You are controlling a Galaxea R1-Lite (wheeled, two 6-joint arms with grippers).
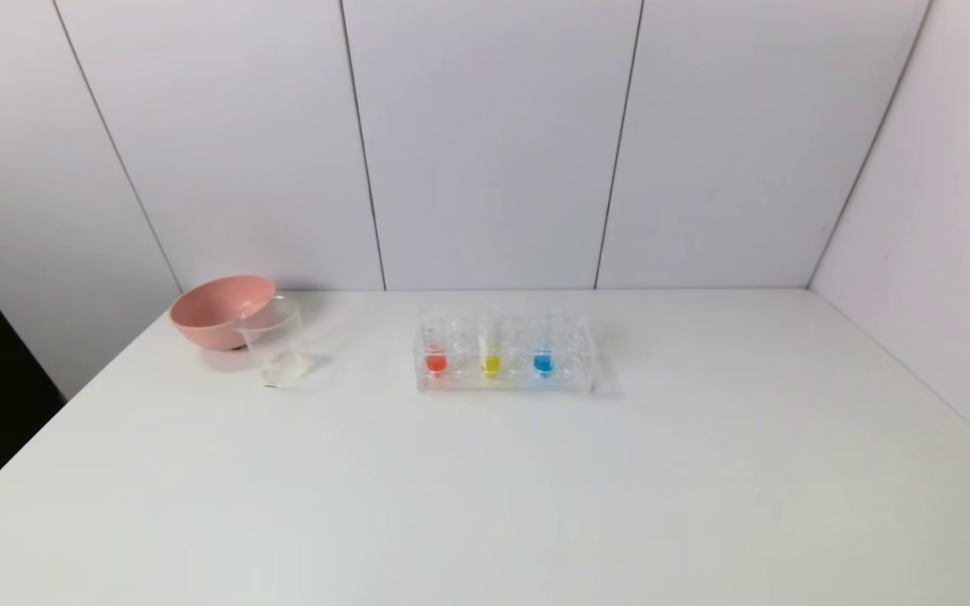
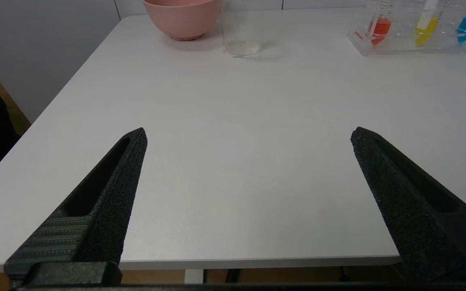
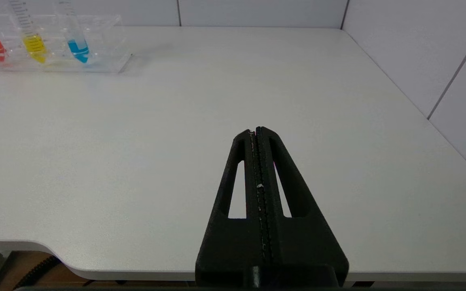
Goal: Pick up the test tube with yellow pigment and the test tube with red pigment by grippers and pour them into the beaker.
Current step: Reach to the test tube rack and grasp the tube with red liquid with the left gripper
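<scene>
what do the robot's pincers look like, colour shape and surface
Both are matte black. The left pincer has two long wedge-shaped fingers tapering to blunt tips, with a rough grainy texture, a hollow slot along each, and ribbed ridges near the base. The right pincer has the same tapered black fingers with triangular cut-outs, and a fine toothed seam down the middle. No cables or markings show on either.

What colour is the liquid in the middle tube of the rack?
Yellow: the test tube with yellow pigment stands between the red and blue ones, clearest in the left wrist view.

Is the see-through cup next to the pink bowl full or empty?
Empty. The beaker shows no coloured liquid, and the red tube and yellow tube stand filled in the rack.
</scene>
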